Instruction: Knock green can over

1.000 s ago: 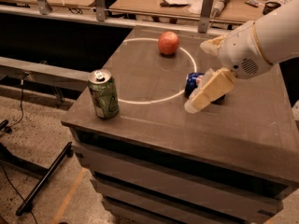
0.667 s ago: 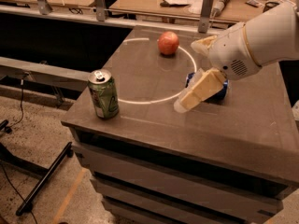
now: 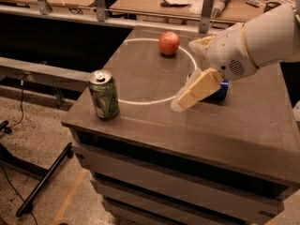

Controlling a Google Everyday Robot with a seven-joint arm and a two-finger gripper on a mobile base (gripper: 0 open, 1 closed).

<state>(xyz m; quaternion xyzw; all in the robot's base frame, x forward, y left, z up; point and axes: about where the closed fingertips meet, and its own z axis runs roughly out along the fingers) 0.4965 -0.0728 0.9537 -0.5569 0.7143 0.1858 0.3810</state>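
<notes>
The green can [image 3: 104, 95] stands upright at the left of the frame, near the front left corner of the bench [image 3: 234, 125], just outside the white circle [image 3: 140, 101] painted on its top. A red apple [image 3: 168, 43] sits in the upper centre, inside the circle's far edge. Right of centre hangs the gripper [image 3: 184, 76], well apart from the green can, its jaws spread with nothing between them. The lower cream finger [image 3: 197, 90] slants down across a blue can [image 3: 221, 91], partly hiding it. The white arm [image 3: 267, 34] reaches in from the upper right.
</notes>
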